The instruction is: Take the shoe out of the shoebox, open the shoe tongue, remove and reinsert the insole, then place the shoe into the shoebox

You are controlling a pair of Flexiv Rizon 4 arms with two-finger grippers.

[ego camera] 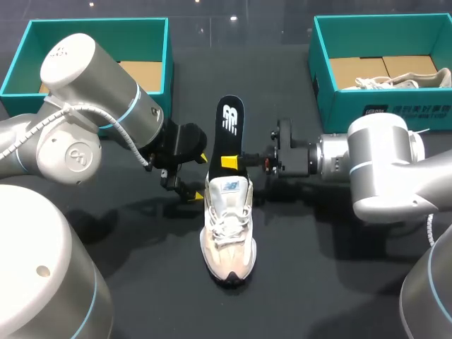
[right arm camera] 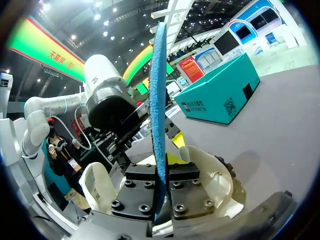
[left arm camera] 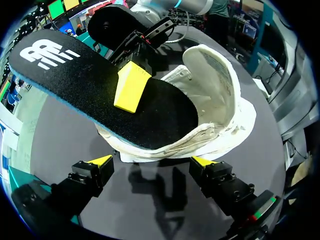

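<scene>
A white and beige shoe (ego camera: pixel 227 226) lies in the middle of the black table, toe towards the front. A black insole (ego camera: pixel 230 127) with a white logo sticks up and back out of its heel opening. My right gripper (ego camera: pixel 229 162) comes in from the right and is shut on the insole, one yellow tip lying on its top face. In the right wrist view the insole's blue edge (right arm camera: pixel 159 100) stands clamped in the gripper (right arm camera: pixel 161 200). My left gripper (ego camera: pixel 200 176) stands open beside the heel. In its wrist view the left gripper (left arm camera: pixel 152 162) faces the heel (left arm camera: pixel 210 135) without touching it.
A teal shoebox (ego camera: pixel 374 106) at the back right holds another white shoe (ego camera: pixel 402 81) on cardboard. A second teal box (ego camera: pixel 92 28) stands at the back left behind my left arm. Bare table lies in front of the shoe's toe.
</scene>
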